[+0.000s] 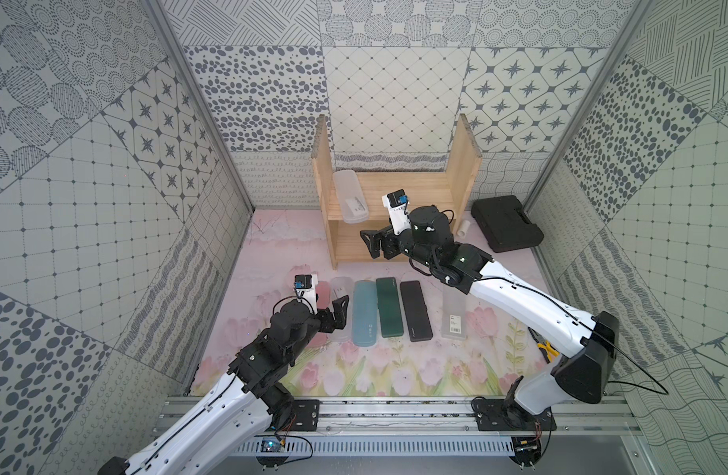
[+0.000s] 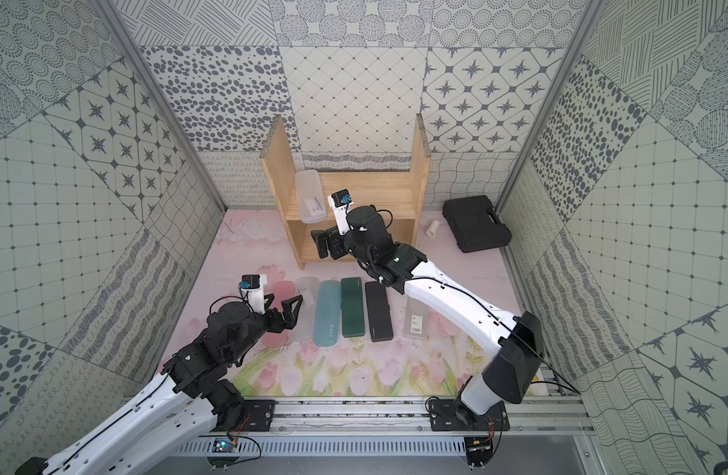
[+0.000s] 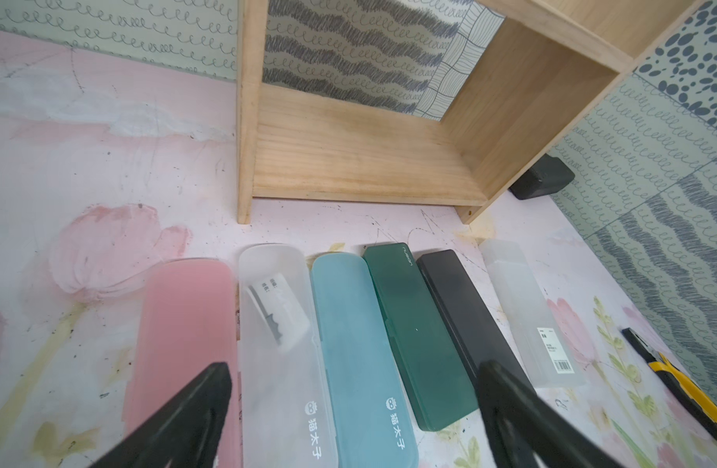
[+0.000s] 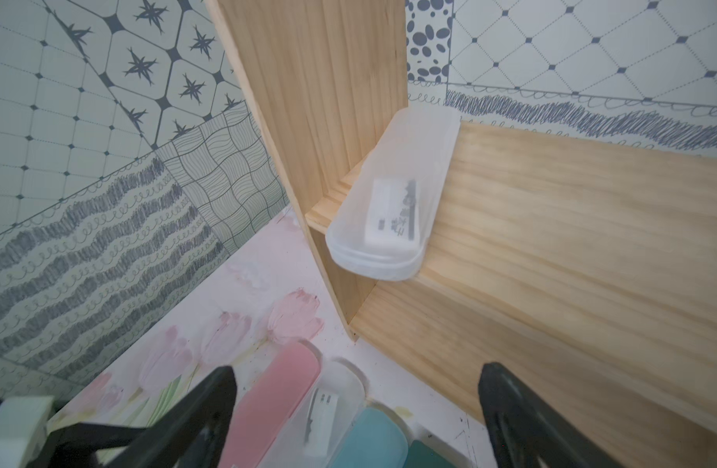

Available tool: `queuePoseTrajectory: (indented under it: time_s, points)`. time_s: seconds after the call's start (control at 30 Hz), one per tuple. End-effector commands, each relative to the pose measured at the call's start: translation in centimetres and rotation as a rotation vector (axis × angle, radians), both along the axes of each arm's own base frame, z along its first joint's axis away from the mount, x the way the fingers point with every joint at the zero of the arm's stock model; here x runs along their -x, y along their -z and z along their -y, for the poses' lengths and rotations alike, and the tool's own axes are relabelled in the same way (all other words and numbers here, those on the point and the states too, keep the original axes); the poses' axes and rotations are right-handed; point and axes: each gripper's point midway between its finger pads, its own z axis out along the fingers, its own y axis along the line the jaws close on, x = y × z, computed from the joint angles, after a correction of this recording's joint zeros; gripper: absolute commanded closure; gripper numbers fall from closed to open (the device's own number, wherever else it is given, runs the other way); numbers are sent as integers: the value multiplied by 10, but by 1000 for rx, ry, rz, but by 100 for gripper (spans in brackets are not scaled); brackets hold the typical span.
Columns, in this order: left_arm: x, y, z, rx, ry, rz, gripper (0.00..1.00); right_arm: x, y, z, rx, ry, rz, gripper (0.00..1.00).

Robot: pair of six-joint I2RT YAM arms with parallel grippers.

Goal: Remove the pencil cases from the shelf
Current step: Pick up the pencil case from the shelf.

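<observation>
You've 1 clear case [image 1: 350,196] on the shelf [image 1: 399,193]: upper tier, beside its L side panel, front end overhanging. 6 others lie in a row on the worktop [image 1: 271,246] in front: pink case [image 3: 182,324], frosted case [image 3: 279,364], lt blue case [image 3: 348,324], dk green case [image 3: 409,324], black case [image 3: 462,316], barcode case [image 3: 522,308]. L claw [image 3: 354,370] hangs over the row, spread wide, empty. R claw [image 4: 356,375] is wide apart & empty, near the shelf front, not touching the clear case.
</observation>
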Motion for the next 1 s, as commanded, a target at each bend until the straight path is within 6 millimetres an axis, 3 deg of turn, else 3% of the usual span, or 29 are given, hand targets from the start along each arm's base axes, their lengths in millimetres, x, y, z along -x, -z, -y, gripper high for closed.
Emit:
queuePoseTrajectory:
  time_s: [0.0, 0.23, 0.63, 0.97]
  points:
    - [-1, -15, -29, 2, -137, 98, 1, -25, -2, -4, 38, 71, 33, 2]
    - [-1, -11, -34, -5, -160, 97, 1, -54, 7, -24, 61, 117, 36, 2]
    - [-2, -9, -32, -13, -156, 90, 1, -80, 18, -59, 63, 105, 22, 6]
    - [-1, -9, -31, -6, -151, 89, 1, -96, 25, -68, 171, 202, 51, 8]
